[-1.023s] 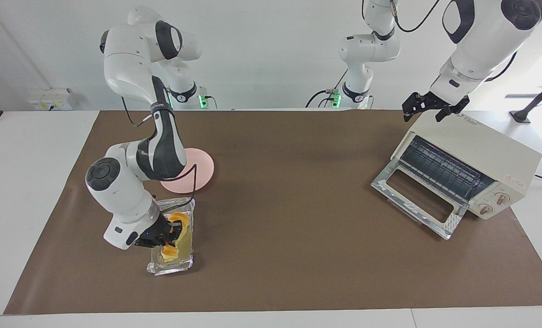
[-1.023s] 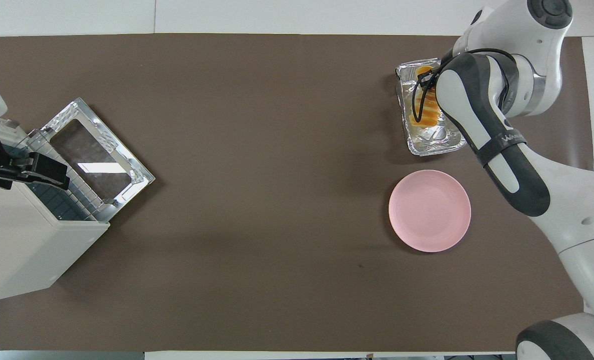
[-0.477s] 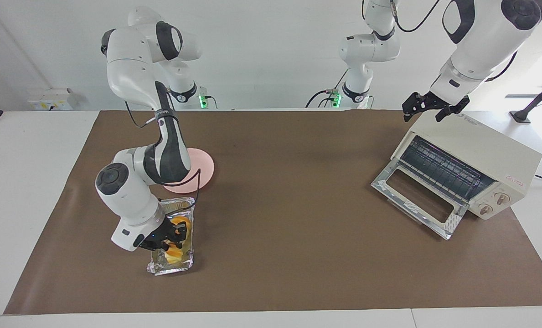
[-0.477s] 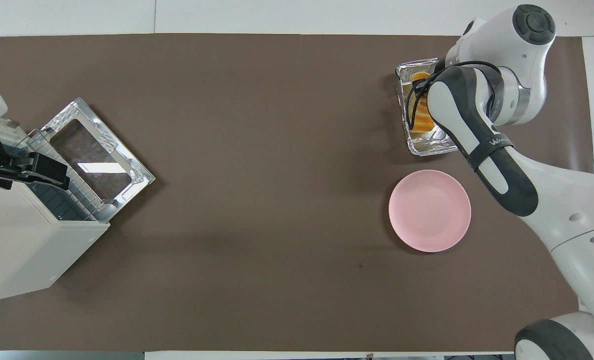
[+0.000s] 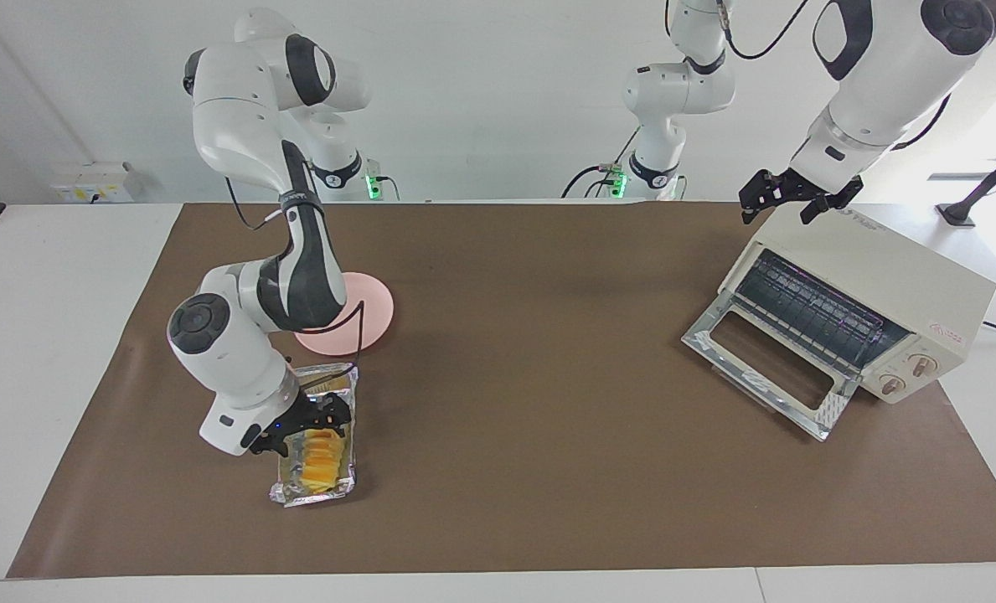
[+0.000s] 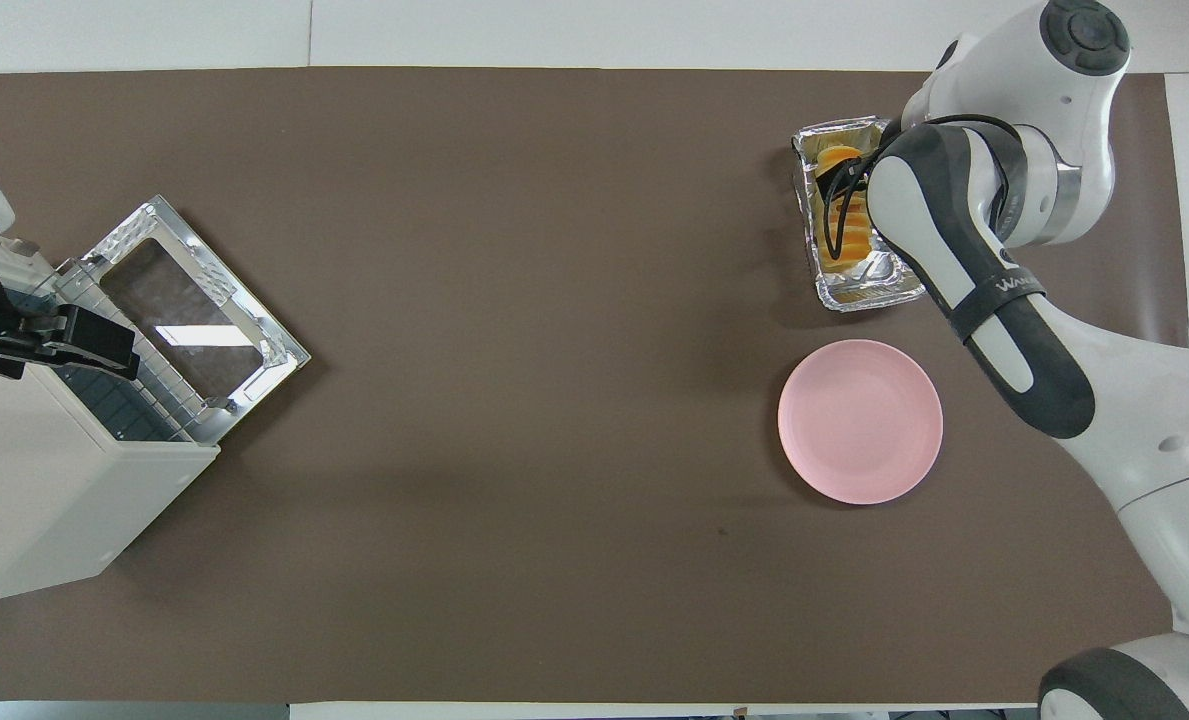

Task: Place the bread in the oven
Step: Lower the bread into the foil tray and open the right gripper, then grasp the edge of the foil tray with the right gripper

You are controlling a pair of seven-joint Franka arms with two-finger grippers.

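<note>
In tray: bread [image 5: 320, 456] unlifted, my right gripper [image 5: 311, 416] at its 12 (grip: open).
Oven [image 5: 866, 314]: door down, empty.

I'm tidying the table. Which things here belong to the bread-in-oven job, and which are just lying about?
Job:
bread, lying in the foil tray
oven, door open
right end effector, over the bread
left end effector, waiting over the oven

Lying about:
pink plate, nearer the robots than the tray
</note>
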